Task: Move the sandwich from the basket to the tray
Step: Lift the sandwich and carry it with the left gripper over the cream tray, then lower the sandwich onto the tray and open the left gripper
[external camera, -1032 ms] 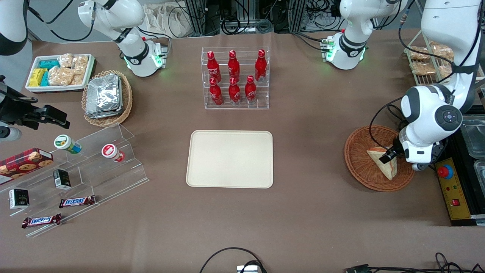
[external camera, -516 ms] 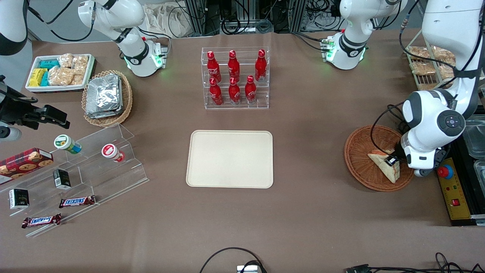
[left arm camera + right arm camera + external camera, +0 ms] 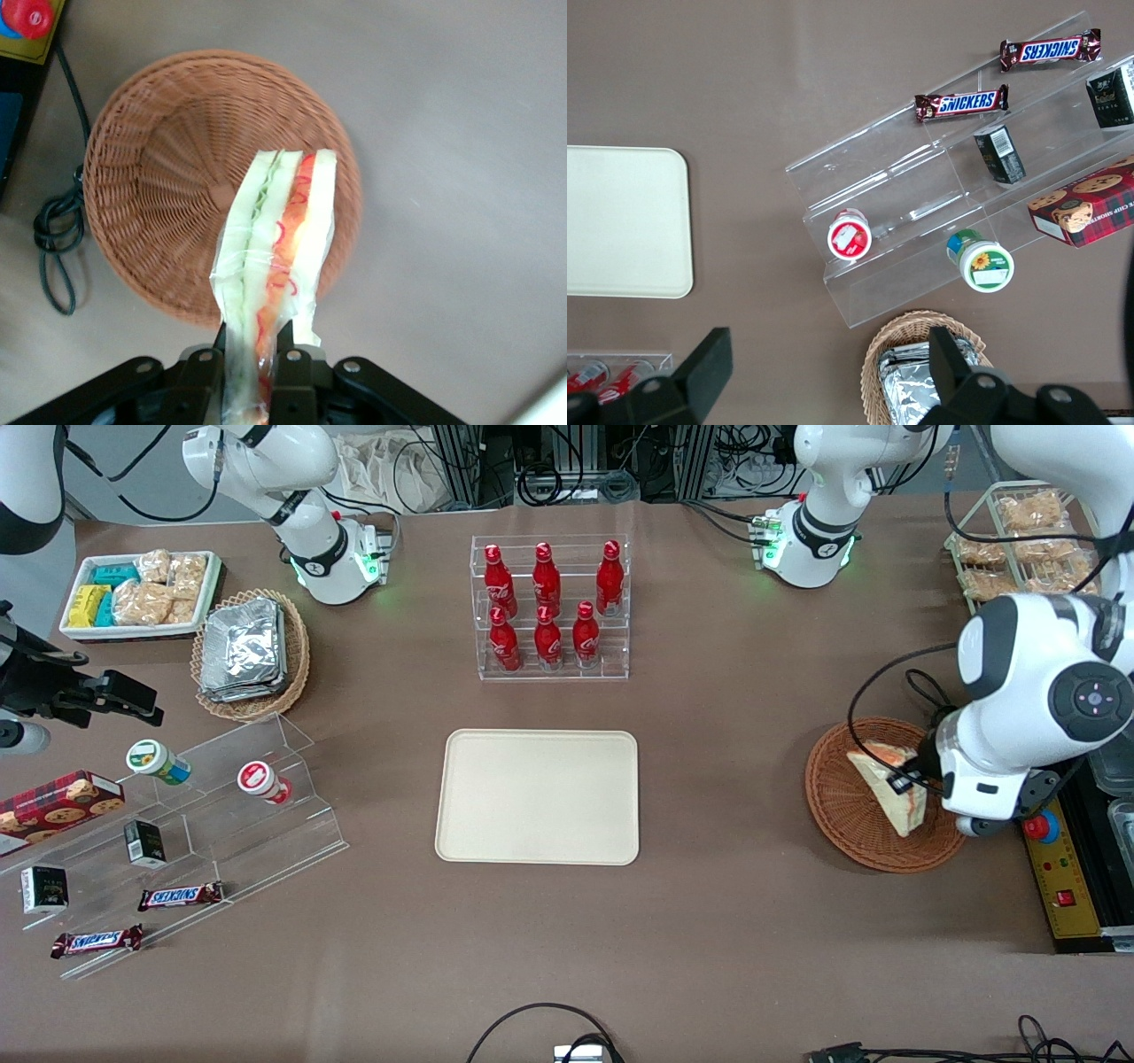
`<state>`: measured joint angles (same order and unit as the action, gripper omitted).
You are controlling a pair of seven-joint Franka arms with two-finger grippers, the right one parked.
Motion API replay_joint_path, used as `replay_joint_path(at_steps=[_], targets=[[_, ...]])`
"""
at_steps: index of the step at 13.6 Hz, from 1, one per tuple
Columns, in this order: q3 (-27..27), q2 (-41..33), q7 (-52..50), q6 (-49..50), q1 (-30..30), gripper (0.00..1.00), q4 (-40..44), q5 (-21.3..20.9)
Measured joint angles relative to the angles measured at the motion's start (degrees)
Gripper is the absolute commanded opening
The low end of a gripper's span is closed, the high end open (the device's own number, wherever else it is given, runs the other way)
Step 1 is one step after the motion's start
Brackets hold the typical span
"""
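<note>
Two Snickers [image 3: 180,895] bars on the clear shelf [image 3: 221,815], six red Coca-Cola bottles [image 3: 547,602] racked. Gripper [image 3: 254,354] has the one sandwich [image 3: 886,784] pinched tight, lifted over the basket [image 3: 842,815]; tray [image 3: 537,796] sits mid-table.

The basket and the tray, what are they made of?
The basket looks like woven wicker, reddish-brown and matte: its ribbed weave shows. The tray looks like smooth cream plastic, perhaps melamine. The gripper holds the sandwich above the basket.

White rounded arm [image 3: 1028,691], grey joint caps, black cables, black hand [image 3: 252,367].
</note>
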<state>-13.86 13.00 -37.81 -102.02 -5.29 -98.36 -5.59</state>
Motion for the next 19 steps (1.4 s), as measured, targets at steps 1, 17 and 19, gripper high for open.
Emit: replay_joint_path(at_steps=[1,17,19], targets=[[-2.7,0.1,0.5,2.7,0.1,0.0,2.7,0.0],[-16.5,30.5,-10.9,-15.2,17.3,0.0,15.0,-9.5],[-16.3,33.3,-13.3,-15.3,19.5,0.0,17.5,-11.6]])
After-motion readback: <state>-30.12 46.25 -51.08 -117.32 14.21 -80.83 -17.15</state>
